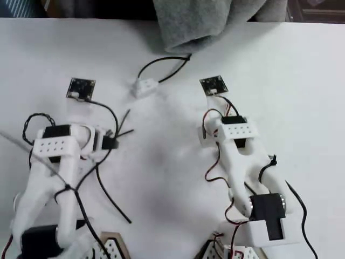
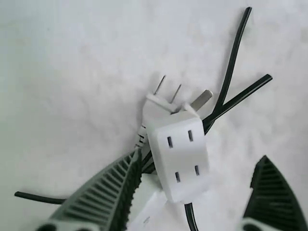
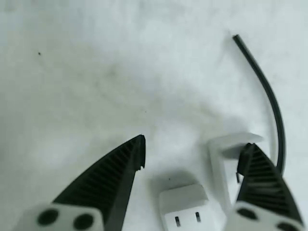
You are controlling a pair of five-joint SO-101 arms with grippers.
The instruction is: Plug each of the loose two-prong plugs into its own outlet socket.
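White bench [image 1: 161, 178] everywhere, with a grey cloth [image 1: 205, 21] bunched up at the far edge.

The bit that mattered was on the left side. In the left wrist view the socket block [image 2: 180, 159] lay flat on the bench between the left fingers [image 2: 110, 192], slots facing up, 2 pairs of them. Its long axis ran pretty much straight away from the wrist. At its far end sat the loose plug [image 2: 159, 103], touching the block, with its 2 prongs pointing away from the fingers. So my guess is the plug needs turning round before it can go into any slot. A flat metal tab [image 2: 203, 97] stuck out just beside it, and I couldn't tell what it belonged to. Black cords [image 2: 231, 57] crossed under the lot.

The left fingers were spread wide, straddling the block and clamping nothing. The ribbed one looked to be right against the block's near corner, the other well clear.

The right fingers [image 3: 115, 178] were also wide apart and holding nothing. A second socket block [image 3: 185, 209] sat between them, 2 slots showing, with a white bracket piece [image 3: 224, 149] just beside the other finger.

Farther out in the high view, a white connector [image 1: 144, 86] on its own cord lay between the 2 arms, maybe slightly nearer the left one.
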